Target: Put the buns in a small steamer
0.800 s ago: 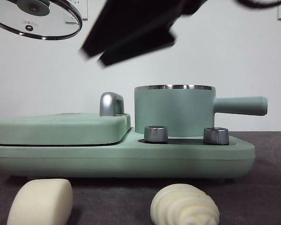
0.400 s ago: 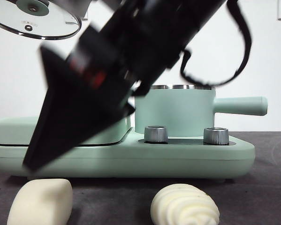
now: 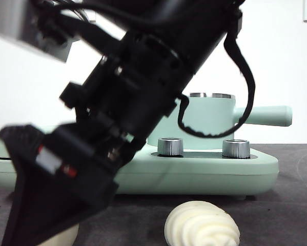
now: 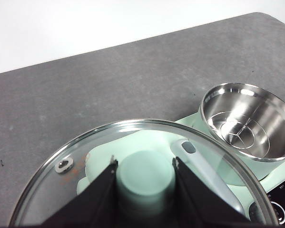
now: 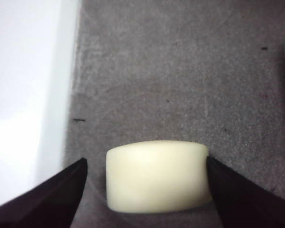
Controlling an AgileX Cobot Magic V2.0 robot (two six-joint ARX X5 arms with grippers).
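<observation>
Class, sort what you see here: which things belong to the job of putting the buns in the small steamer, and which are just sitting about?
Part of the job:
smooth bun, between the open right gripper jaws
ribbed bun
steamer pot, open
glass lid, held up by the left gripper

Just sitting about:
grill section
two steel knobs

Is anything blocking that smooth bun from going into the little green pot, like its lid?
Nothing visible does. The left pincer holds the glass lid by its knob, off the small steamer, whose steel bowl lies open. The right pincer straddles the smooth bun on the table, jaws open.
</observation>
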